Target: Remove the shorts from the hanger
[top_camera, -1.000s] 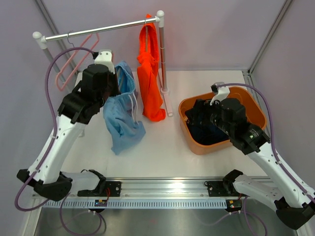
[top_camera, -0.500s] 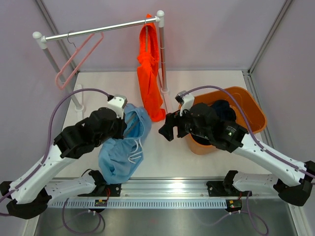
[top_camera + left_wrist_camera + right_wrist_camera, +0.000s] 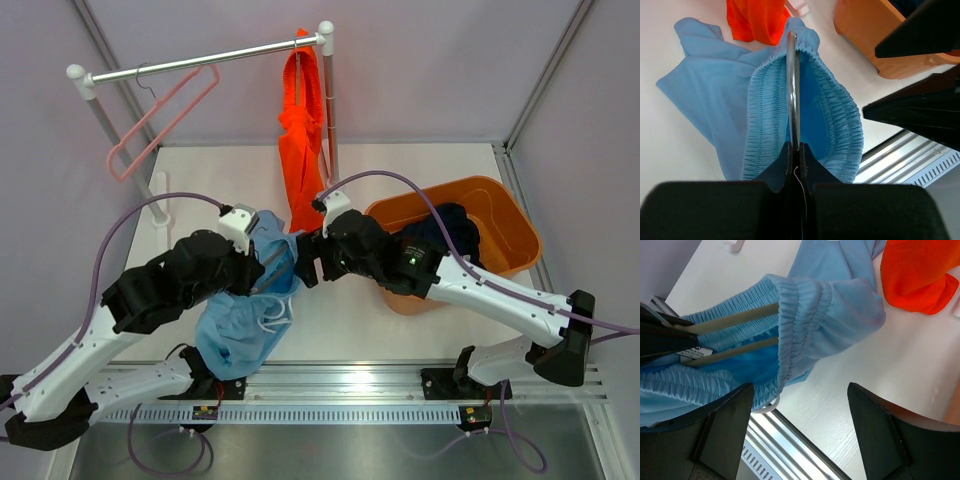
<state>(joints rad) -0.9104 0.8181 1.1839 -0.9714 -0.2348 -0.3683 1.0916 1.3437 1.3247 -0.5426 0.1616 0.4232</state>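
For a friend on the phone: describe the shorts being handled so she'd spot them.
On the table, look near the front edge, left of centre. The left gripper holds a hanger carrying the light blue shorts. Only they are pale blue: the orange shorts hang from the rail, the dark shorts lie in the tub.

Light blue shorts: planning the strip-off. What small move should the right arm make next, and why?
Probably ease the right gripper forward and close it on the bunched waistband of the light blue shorts. Its jaws stand open short of that elastic, while the left gripper is clamped on the hanger bar threaded through the waistband, so a pinch there could pull the shorts off.
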